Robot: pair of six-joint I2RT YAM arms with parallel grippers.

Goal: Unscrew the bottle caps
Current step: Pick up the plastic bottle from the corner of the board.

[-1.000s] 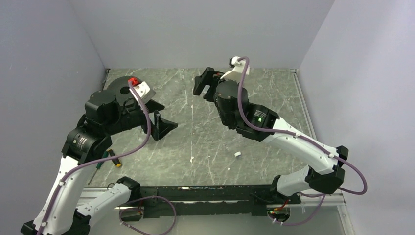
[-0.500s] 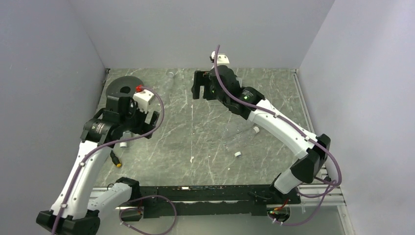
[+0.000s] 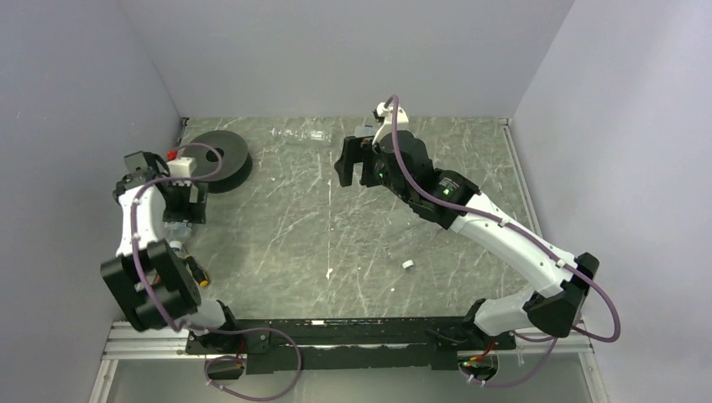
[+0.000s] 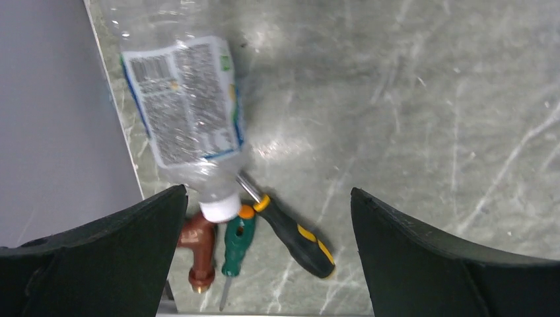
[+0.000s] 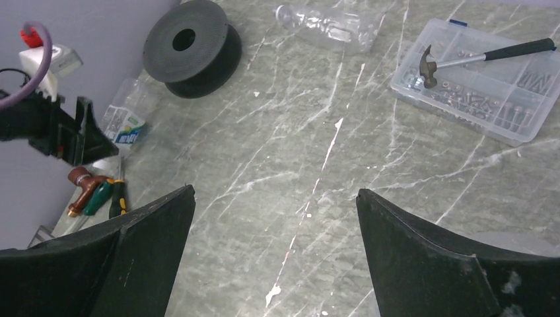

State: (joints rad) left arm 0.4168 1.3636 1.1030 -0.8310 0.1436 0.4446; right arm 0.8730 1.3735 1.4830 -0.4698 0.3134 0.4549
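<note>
The marble table [image 3: 336, 218] carries a spool [image 3: 220, 159] at ten o'clock, a bottle [image 3: 298, 133] at eleven and a cap [image 3: 407, 264] at four.

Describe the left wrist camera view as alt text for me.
A clear bottle with a blue-and-white label lies on the grey marble table, white cap on, beside two screwdrivers. The open left gripper hovers above.

Left gripper [image 4: 267, 193] swung back to the side wall [image 4: 53, 132].
It now hangs, jaws wide, above the labelled bottle [image 4: 185, 105], with the white cap [image 4: 219, 209] below, between its fingers.
</note>
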